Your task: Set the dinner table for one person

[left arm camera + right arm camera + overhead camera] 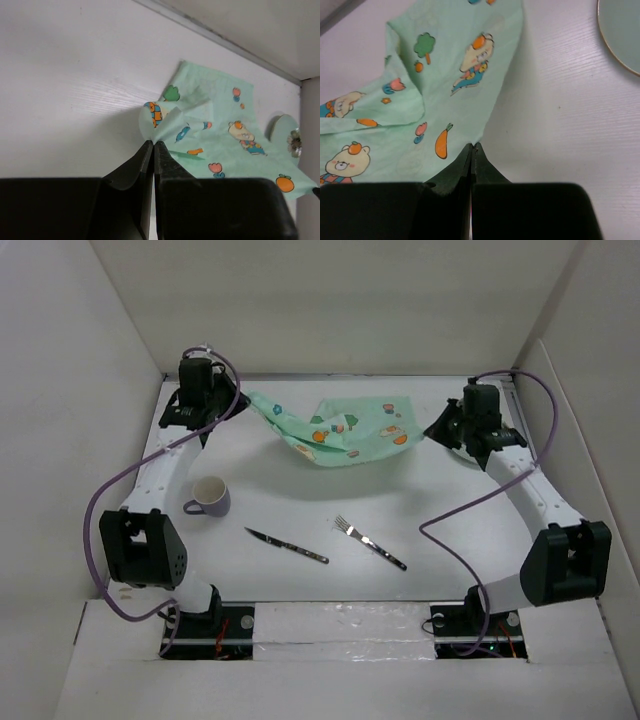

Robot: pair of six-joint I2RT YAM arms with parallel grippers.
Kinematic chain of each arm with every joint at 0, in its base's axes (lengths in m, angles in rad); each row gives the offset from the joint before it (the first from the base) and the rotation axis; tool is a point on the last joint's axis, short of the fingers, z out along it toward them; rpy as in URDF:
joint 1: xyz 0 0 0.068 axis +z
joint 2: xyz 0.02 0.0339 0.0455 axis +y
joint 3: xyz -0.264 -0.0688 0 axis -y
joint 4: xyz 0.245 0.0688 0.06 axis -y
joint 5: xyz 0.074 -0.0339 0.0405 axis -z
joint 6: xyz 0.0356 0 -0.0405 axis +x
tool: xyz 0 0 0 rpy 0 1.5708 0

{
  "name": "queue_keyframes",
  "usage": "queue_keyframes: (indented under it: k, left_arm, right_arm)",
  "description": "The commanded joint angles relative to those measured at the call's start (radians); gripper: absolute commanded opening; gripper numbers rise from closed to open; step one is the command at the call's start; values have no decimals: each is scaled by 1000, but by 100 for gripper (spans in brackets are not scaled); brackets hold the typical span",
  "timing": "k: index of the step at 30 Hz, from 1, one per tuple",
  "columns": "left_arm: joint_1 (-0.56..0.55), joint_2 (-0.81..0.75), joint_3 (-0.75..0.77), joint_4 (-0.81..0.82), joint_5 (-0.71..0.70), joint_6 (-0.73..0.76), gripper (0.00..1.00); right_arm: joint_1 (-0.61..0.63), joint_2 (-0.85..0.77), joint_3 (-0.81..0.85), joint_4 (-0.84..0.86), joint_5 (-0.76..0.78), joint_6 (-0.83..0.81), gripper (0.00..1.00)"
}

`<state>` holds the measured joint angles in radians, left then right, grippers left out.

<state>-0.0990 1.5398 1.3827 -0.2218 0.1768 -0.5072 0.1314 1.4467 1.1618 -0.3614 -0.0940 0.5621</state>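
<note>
Top external: mug upright nr knife

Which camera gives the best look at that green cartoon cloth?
The top external view: the whole crumpled cloth shows there, corner to corner. Each wrist view shows only part of it, up close, with its printed pattern.

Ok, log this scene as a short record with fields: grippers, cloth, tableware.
left gripper: shut, pinching a corner of the placemat
right gripper: shut on the placemat's other side
placemat: mint-green, crumpled, spanning the two grippers at the far side of the dinner table
mug: upright, near left
knife: flat, near centre
fork: flat, right of the knife, not touching it
plate: far right, beside the placemat
</note>
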Motion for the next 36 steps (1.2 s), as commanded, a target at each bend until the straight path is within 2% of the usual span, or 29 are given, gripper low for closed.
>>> queue_keyframes:
  k: [1,5,10,14,18,20,21,22,24,25,26,27,31,33,34,35,36]
  left_arm:
    - [-4,-118,114,78,15,-69,0]
    - [-4,-168,190,56,-57,-111,0]
    - [-4,-224,260,38,-97,-128,0]
    - [-4,-202,300,33,-83,-134,0]
    - [7,-123,254,99,-77,-149,0]
    - [39,-68,277,108,-27,-183,0]
    - [39,-5,294,127,-19,-194,0]
    - [51,26,349,127,-13,-201,0]
    - [61,135,435,115,-2,-232,0]
    - [61,164,519,111,7,-246,0]
    - [70,190,557,113,21,-278,0]
    - [70,215,584,136,29,-296,0]
    - [80,204,650,179,47,-326,0]
    - [81,172,626,196,55,-323,0]
    - [90,148,528,214,55,-323,0]
    - [100,81,454,249,53,-323,0]
    - [101,45,384,304,52,-323,0]
  right_arm:
    - [-1,-97,111,-5,-4,10,0]
    - [19,-172,255,-65,51,-8,0]
    - [53,-261,329,-100,71,-22,0]
    - [73,-272,361,-103,71,-27,0]
    - [73,-154,363,-51,76,-48,0]
    - [59,-82,416,-16,53,-47,0]
    - [44,10,455,-11,31,-42,0]
    - [43,55,501,-7,31,-41,0]
    - [33,159,686,-25,16,-25,0]
    - [33,253,760,-42,16,-22,0]
    - [33,294,898,-62,20,-18,0]
    - [24,329,970,-80,17,-4,0]
    - [14,419,1205,-126,-13,2,0]
    - [14,402,1172,-129,-19,-5,0]
    - [5,383,1130,-128,-27,-7,0]
    - [5,330,1069,-96,-38,-7,0]
    - [5,293,909,-62,-52,-4,0]
